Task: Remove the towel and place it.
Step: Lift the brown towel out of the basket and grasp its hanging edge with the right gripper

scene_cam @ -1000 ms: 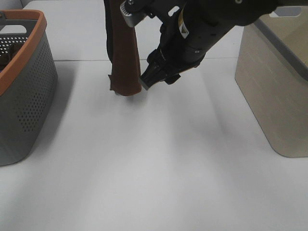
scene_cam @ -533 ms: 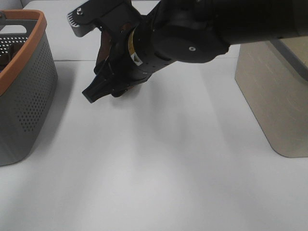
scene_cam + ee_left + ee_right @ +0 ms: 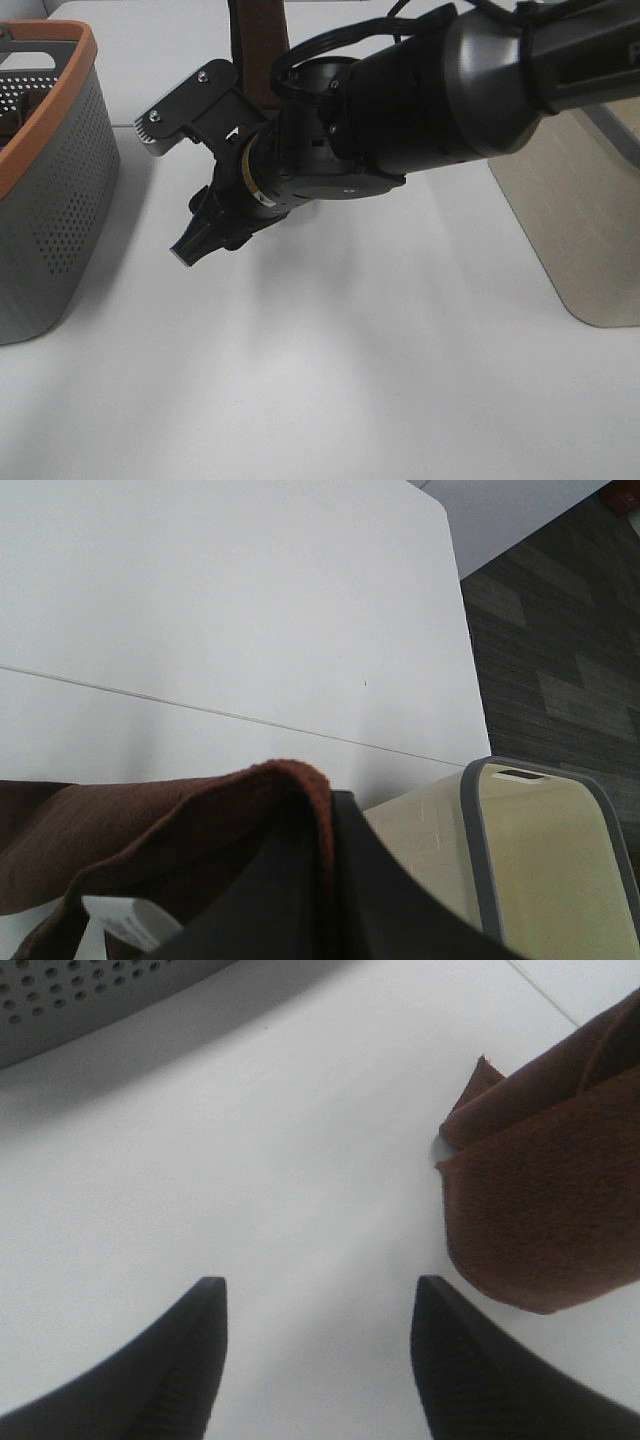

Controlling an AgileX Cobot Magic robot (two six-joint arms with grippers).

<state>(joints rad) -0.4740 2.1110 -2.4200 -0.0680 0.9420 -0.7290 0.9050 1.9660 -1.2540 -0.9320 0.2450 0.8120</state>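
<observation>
The dark brown towel hangs from the top edge of the exterior high view, and my right arm hides its lower part. In the left wrist view the towel lies folded over a black finger of my left gripper, with its white tag showing. The left gripper is shut on it, out of the exterior view. My right gripper reaches across to the left, low over the white table. In the right wrist view the right gripper is open and empty. The towel's hanging end is just beside it, touching the table.
A grey perforated basket with an orange rim stands at the left edge and shows in the right wrist view. A beige bin with a grey rim stands at the right and shows in the left wrist view.
My right arm has swung left and lower in front of the hanging towel, now covering its lower part. The towel still hangs from the left gripper.
</observation>
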